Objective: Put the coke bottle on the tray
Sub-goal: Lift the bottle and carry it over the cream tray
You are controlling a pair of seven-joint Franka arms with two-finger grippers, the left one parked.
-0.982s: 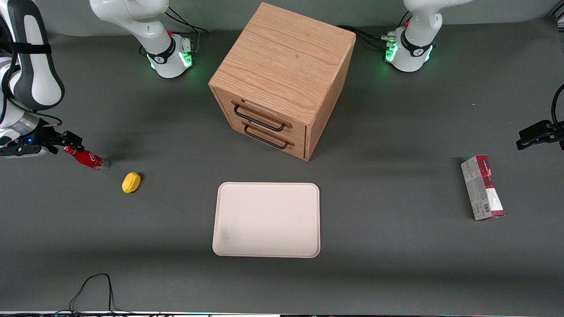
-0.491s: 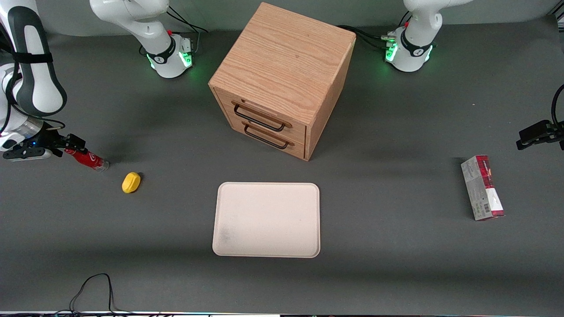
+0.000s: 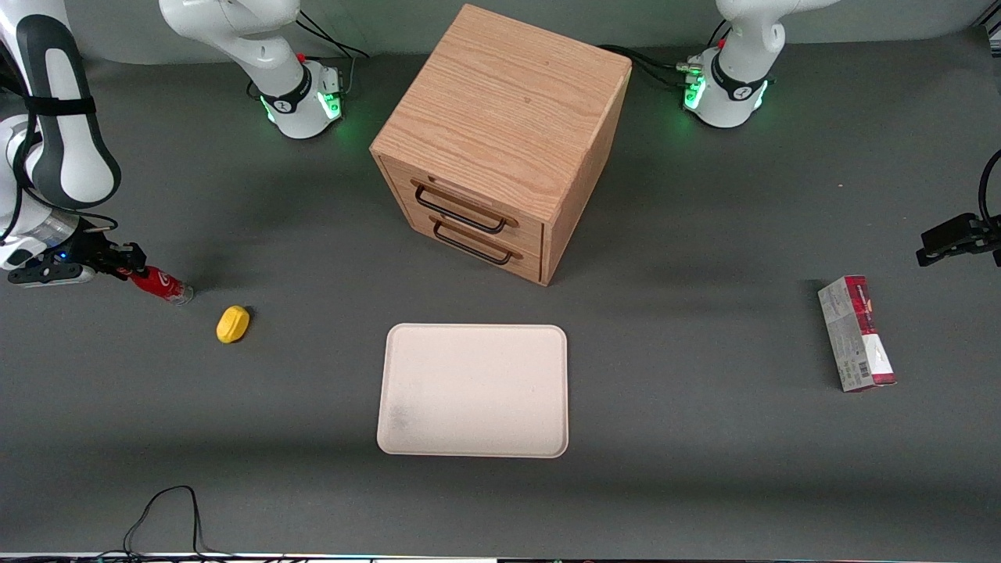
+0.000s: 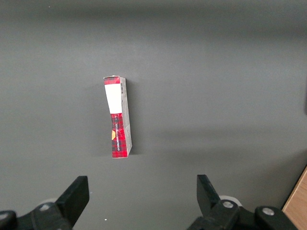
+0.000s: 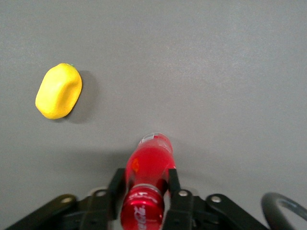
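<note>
The coke bottle [image 3: 162,284] is small, slim and red, and stands upright on the grey table toward the working arm's end, its clear base on the table. My right gripper [image 3: 130,263] is at its cap end. In the right wrist view the gripper [image 5: 145,176] has a black finger on each side of the bottle [image 5: 149,160] just below the red cap, and it is closing on the neck. The cream tray [image 3: 473,391] lies flat near the table's middle, nearer the front camera than the cabinet, with nothing on it.
A yellow lemon-shaped lump [image 3: 233,324] [image 5: 58,91] lies on the table between the bottle and the tray. A wooden two-drawer cabinet [image 3: 500,141] stands mid-table. A red-and-white box [image 3: 856,332] [image 4: 118,117] lies toward the parked arm's end.
My right gripper has slid down over the bottle's cap onto its neck. The bottle's base has stayed in place.
</note>
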